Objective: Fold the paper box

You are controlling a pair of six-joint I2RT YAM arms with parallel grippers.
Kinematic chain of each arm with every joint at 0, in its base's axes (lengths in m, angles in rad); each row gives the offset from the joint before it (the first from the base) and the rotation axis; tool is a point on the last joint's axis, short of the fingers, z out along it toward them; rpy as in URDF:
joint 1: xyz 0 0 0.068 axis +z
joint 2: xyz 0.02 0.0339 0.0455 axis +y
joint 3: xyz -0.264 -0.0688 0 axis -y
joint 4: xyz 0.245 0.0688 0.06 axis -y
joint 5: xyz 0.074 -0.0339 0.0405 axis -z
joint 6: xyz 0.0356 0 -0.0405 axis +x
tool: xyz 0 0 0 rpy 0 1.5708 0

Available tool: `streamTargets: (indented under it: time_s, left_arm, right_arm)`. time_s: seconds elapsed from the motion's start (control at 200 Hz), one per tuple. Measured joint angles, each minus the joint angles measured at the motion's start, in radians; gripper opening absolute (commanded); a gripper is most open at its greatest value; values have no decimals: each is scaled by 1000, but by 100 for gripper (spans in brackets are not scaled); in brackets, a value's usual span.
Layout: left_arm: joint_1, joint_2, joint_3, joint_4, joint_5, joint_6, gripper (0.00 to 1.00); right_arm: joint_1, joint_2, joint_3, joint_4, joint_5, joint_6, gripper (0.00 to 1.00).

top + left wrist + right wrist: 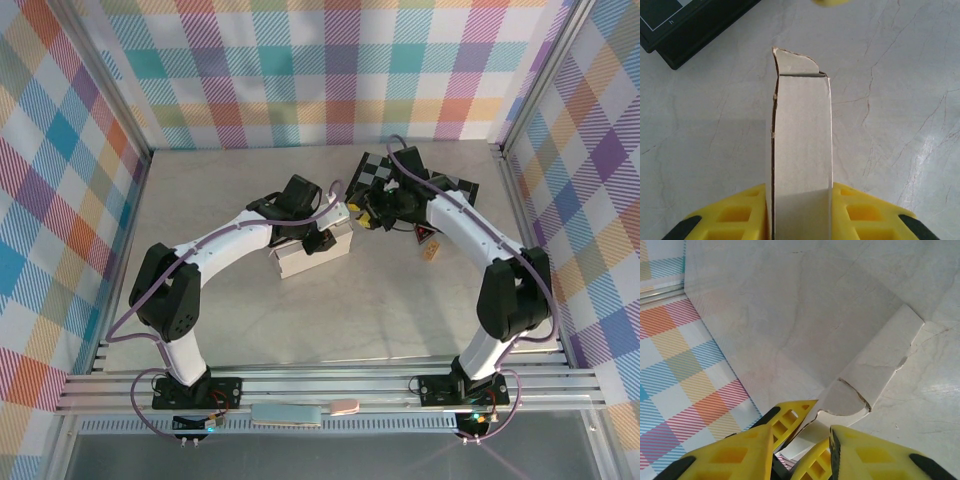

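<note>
- Closest to us, in the left wrist view, are the chunky yellow fingers (735, 217) of the left claw (800, 225). They are clenched across the narrow width of the plain white thin cardboard paper box (802, 140), which stands on its edge between them.
- In the right wrist view, the right claw (821, 416) sits right up at a long white flap (880, 355) of the box. The flap's rounded tip is not yet between the yellow fingers. They are a little apart.
- From above, the paper box (298, 262) sits near the middle of the pale, marble-look tabletop (370, 310), partly under the left claw (318, 240). The black-and-grey chequered board (372, 172) lies further back, apart from the box.
- We think the step in hand is folding an end flap. One claw holds the box in place and the other works on the flap.
- Next, we think the right claw (372, 215) needs a firm hold on the flap tip. Then it needs a slow push to bend the flap along its crease and tuck it in, while the left claw stops the box from sliding.
- The left arm reaches forward and bends in to the right, with its claw low over the box. The right arm goes up, bends at the elbow and leans in to the left, with its claw near the box's right end.
</note>
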Motion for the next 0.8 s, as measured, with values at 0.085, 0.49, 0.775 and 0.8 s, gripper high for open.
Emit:
streamTargets:
  time_s: [0.085,0.49,0.775,0.8]
  left_arm:
    - [0,0,0,0,0,0,27]
    - [0,0,0,0,0,-1,27]
    - [0,0,0,0,0,-1,27]
    - [0,0,0,0,0,-1,26]
  right_arm:
    - [0,22,10,-13,-10,10,31]
    - [0,65,43,-97,-16,8,30]
    - [0,66,42,-101,-16,9,29]
    - [0,66,42,-101,-16,8,29]
